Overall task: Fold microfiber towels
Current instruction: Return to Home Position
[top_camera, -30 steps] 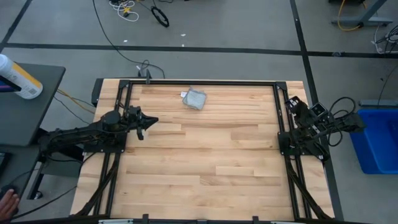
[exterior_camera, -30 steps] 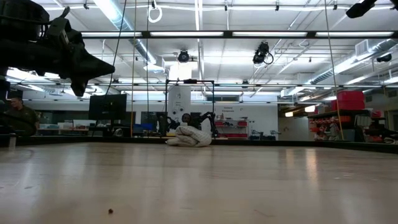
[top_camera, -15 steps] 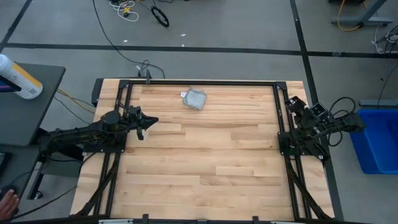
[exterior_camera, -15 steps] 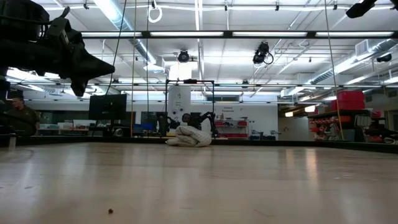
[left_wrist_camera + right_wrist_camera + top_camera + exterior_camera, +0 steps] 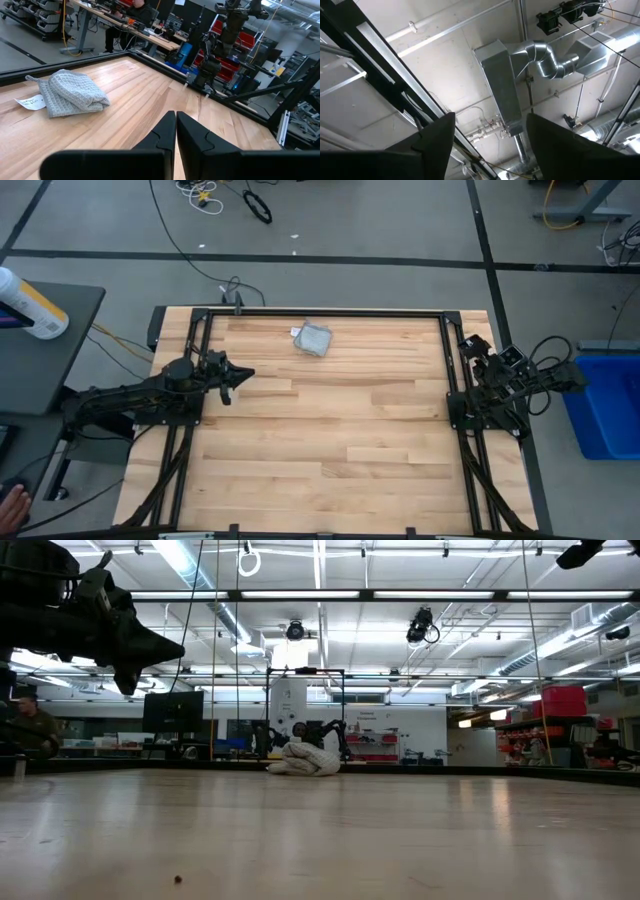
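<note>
The microfiber towel (image 5: 314,340) is a light grey-blue cloth, folded into a small bundle that lies on the wooden table near its far edge. Its white tag (image 5: 31,101) lies flat on the table beside it. In the low view the towel (image 5: 303,759) sits far back at the centre. My left gripper (image 5: 248,375) hovers shut above the table's left side, pointing level toward the right, short of the towel (image 5: 72,92). My right gripper (image 5: 490,130) is at the table's right edge, tipped up at the ceiling, open with nothing between its fingers.
A black frame (image 5: 320,313) runs round the tabletop. A side table with a bottle (image 5: 30,305) stands at the left, and a blue bin (image 5: 605,405) at the right. A person's hand (image 5: 12,502) shows at the lower left. Bare wood (image 5: 340,440) lies on the near side of the towel.
</note>
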